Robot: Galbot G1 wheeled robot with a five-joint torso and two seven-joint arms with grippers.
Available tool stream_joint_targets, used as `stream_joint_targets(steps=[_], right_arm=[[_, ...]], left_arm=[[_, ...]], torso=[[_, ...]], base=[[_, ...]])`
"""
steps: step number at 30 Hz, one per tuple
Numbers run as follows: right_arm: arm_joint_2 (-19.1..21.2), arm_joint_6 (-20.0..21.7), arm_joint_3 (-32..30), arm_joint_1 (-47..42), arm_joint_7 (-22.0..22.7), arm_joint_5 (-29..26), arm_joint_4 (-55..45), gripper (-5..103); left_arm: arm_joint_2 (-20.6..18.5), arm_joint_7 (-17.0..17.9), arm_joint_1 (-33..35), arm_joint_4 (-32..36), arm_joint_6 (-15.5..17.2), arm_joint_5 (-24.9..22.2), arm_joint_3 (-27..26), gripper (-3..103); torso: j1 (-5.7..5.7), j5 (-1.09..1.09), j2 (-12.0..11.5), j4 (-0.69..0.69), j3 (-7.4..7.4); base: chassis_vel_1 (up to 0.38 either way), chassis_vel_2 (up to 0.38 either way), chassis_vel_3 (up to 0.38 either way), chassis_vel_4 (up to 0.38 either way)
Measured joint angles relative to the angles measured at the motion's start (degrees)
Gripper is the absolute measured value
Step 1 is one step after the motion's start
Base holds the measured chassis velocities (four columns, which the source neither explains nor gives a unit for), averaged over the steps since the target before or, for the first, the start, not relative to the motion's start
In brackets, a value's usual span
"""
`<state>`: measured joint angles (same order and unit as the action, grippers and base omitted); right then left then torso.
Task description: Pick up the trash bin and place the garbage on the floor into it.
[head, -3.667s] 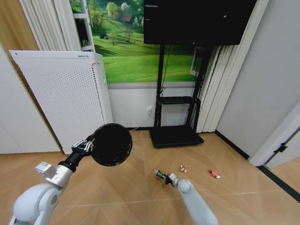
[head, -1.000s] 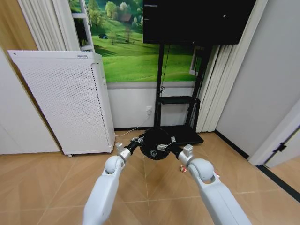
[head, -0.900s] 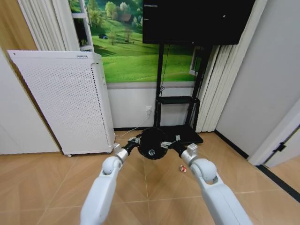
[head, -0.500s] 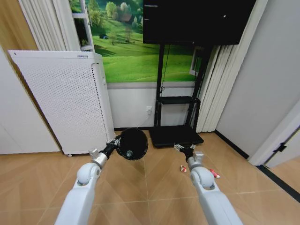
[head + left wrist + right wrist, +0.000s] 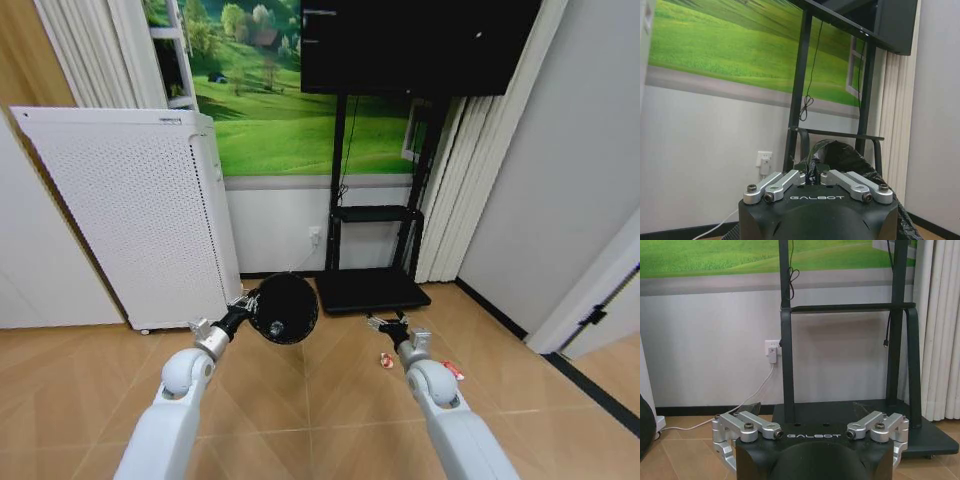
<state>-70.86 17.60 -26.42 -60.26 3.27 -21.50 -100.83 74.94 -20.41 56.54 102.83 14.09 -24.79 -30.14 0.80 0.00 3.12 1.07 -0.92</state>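
Left gripper [image 5: 243, 304], clenched on the bag-lined rim of the trash bin [image 5: 284, 308], holds the single bin in the air with its dark mouth turned toward the head camera. In the left wrist view the two finger linkages converge on a fold of black liner [image 5: 840, 152] bunched between them, and the left gripper [image 5: 817, 172] is seen pinching this fold. The bin hangs to the right of one white perforated cabinet [image 5: 130, 210] and above the floor [image 5: 290, 410].

Right gripper [image 5: 385, 325] is extended forward over the floor, beside the bin but apart from it, grasping nothing; in the right wrist view its two finger linkages [image 5: 745, 430] stand spread wide, and the right gripper [image 5: 810, 437] faces the base of the stand.

Two pieces of garbage are visible on the tan chevron flooring: one small red-and-white piece [image 5: 384, 358] just beyond the right forearm, and a second red piece [image 5: 451, 371] farther to the robot's right. Any contents of the bin cannot be made out.

Behind these stands one black television stand [image 5: 375, 215] carrying one dark screen [image 5: 415, 45], its flat base [image 5: 840, 417] resting on the floor. One white wall socket [image 5: 771, 351] with one cable sits beside the stand's left post.
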Motion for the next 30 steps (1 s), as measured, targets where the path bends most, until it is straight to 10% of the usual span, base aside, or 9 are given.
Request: stream_joint_targets(steps=[30], right_arm=[[-0.3, 1.3, 0.5, 1.0, -0.9, -0.6, 0.0, 100]], left_arm=[[-0.5, -0.9, -0.3, 0.0, -0.1, -0.4, -0.2, 8]], torso=[[0.0, -0.01, 0.0, -0.02, 0.0]], base=[[-0.147, -0.148, 0.151, 0.152]])
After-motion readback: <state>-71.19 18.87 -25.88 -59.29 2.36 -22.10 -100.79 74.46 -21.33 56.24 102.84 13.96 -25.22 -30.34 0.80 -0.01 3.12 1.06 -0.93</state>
